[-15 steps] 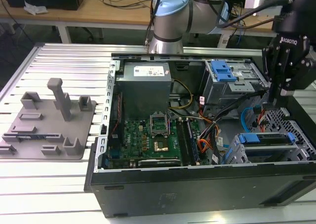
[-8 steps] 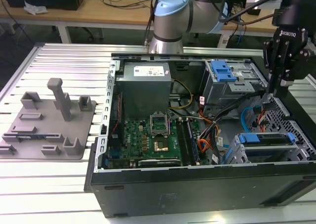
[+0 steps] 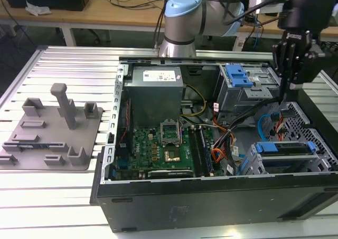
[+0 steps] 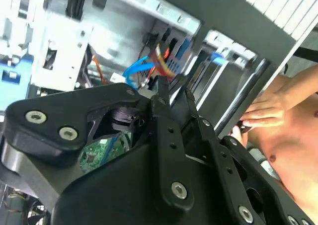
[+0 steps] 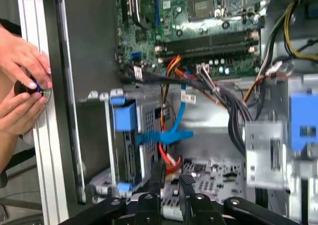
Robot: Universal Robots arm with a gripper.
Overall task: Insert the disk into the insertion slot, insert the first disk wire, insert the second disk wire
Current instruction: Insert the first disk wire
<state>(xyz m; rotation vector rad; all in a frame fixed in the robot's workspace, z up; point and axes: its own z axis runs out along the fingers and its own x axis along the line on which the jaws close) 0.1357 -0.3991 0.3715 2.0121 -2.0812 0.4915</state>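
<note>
Exterior view's right side has the black two-fingered claw [image 3: 285, 91] hanging inside the open black computer case [image 3: 211, 207], just above the flat silver-grey disk in its bright blue plastic carrier [image 3: 282, 152]. The disk lies seated in the low grey perforated sheet-metal insertion slot [image 3: 311, 128], so the step in hand looks to be a disk wire. In the first wrist view the claw appears clenched on the end of a red and yellow wire bundle [image 5: 171, 161], near the disk's exposed edge, with a flat blue cable [image 5: 169, 135] draped between them. To do this well, the plug should be held square to its socket and driven straight along the socket's line, slowly, since a tilted plug would likely jam or bend. The blue cable needs to stay out from between plug and socket. Which way the plug's key faces cannot be told. A person's hands [image 5: 22, 86] rest at the case's outer wall on the silver ribbed worktop [image 5: 37, 150], well apart from the claw
</note>
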